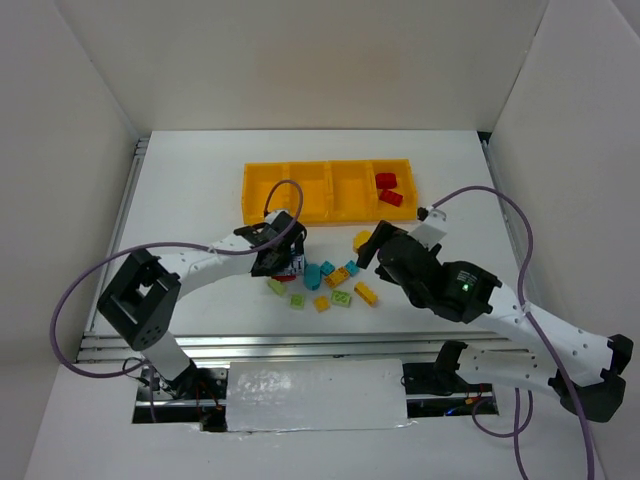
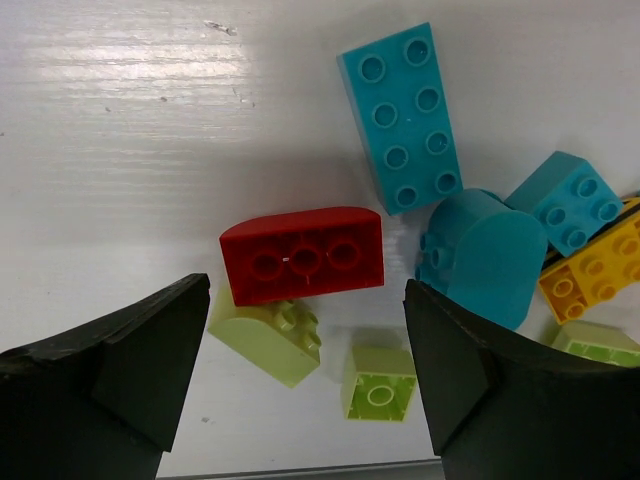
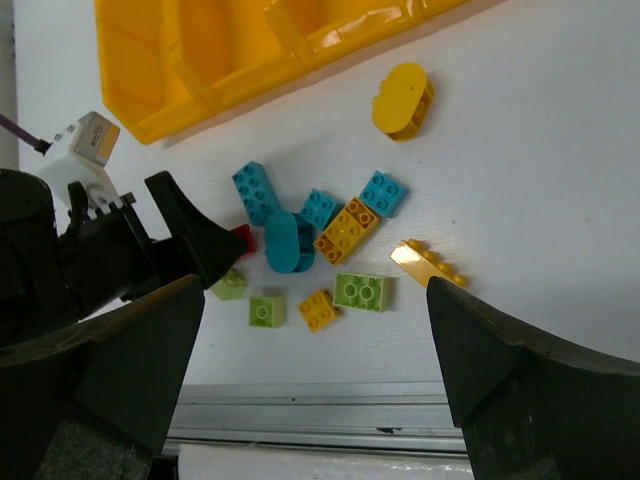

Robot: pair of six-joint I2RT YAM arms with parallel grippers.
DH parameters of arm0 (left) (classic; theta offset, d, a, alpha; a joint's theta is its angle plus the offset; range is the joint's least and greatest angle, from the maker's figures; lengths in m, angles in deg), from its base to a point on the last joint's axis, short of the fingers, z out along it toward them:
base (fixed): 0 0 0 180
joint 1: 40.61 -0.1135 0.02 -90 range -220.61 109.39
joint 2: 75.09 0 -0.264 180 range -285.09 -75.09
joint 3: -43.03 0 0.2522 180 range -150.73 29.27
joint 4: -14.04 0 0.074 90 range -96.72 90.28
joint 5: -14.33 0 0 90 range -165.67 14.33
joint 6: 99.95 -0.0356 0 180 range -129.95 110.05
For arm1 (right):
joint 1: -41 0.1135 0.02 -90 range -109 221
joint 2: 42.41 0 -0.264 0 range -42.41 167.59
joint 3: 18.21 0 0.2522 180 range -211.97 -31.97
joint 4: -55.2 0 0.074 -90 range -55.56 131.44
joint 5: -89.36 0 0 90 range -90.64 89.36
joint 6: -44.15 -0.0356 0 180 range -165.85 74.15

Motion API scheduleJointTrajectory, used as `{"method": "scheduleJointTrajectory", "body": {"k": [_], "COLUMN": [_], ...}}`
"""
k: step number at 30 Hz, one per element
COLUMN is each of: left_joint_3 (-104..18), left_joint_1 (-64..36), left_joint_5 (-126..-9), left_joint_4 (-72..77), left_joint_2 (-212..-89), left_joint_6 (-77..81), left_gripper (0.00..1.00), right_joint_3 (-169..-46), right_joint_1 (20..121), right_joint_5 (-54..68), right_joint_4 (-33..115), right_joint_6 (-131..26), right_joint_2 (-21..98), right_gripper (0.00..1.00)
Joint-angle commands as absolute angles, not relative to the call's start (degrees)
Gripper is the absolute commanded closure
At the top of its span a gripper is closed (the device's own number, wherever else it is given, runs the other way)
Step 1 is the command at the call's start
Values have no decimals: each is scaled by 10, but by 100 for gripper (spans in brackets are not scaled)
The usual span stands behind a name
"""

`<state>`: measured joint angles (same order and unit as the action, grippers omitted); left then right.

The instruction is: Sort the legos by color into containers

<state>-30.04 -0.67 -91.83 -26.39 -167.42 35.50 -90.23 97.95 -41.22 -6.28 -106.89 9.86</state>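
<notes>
the left gripper point(image 2: 305, 320) hangs wide over the red brick point(image 2: 302, 255), which lies between its fingers, seemingly untouched. pick-up step, i'd say: close, lift, then carry to the tray point(image 1: 262, 185) beyond it. right gripper point(image 3: 315, 290) wide, empty.

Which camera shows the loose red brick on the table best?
Left wrist view: the red brick sits large, three holes showing, ahead of the open left gripper. The top view shows only a red speck beside that gripper; the right wrist view, a sliver behind it.
</notes>
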Motion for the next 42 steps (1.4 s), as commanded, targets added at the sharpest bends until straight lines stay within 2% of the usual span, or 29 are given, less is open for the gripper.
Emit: {"method": "scheduleJointTrajectory", "body": {"k": [1, 13, 16, 19, 22, 24, 25, 27, 28, 31, 32, 34, 42], "left_joint_3": [-329, -337, -336, -332, -333, -336, -339, -343, -345, -348, -349, -352, -346], "left_joint_1": [-2, 1, 2, 1, 1, 1, 1, 2, 1, 2, 1, 2, 2], "left_joint_5": [-922, -947, -953, -956, -959, -958, -959, -961, -961, -961, -962, -964, -962], "left_joint_4": [-254, -253, -256, -251, -250, -249, -249, -251, -250, -249, -252, -255, -233], "left_joint_2": [-1698, -1743, -1748, -1747, -1750, -1753, -1754, -1757, -1757, -1749, -1744, -1734, -1662], "left_joint_6": [369, 374, 373, 372, 372, 370, 368, 369, 369, 365, 365, 360, 298], "left_gripper": [9, 13, 17, 24, 39, 46, 55, 66, 74, 84, 91, 98, 100], "right_joint_3": [-894, -875, -873, -871, -870, -870, -870, -870, -870, -866, -865, -865, -851], "right_joint_1": [976, 976, 977, 977, 977, 977, 976, 977, 977, 977, 977, 977, 937], "right_joint_5": [-413, -399, -399, -401, -401, -401, -401, -401, -401, -400, -401, -401, -361], "right_joint_4": [-51, -30, -29, -29, -29, -29, -29, -29, -29, -28, -29, -29, 5], "right_joint_6": [-1050, -1037, -1035, -1035, -1035, -1035, -1035, -1035, -1034, -1032, -1033, -1035, -1027], "right_joint_2": [97, 81, 77, 72, 70, 70, 70, 70, 69, 68, 68, 68, 52], "right_gripper": [0, 0, 0, 0, 0, 0, 0, 0, 0, 0, 0, 0, 0]}}
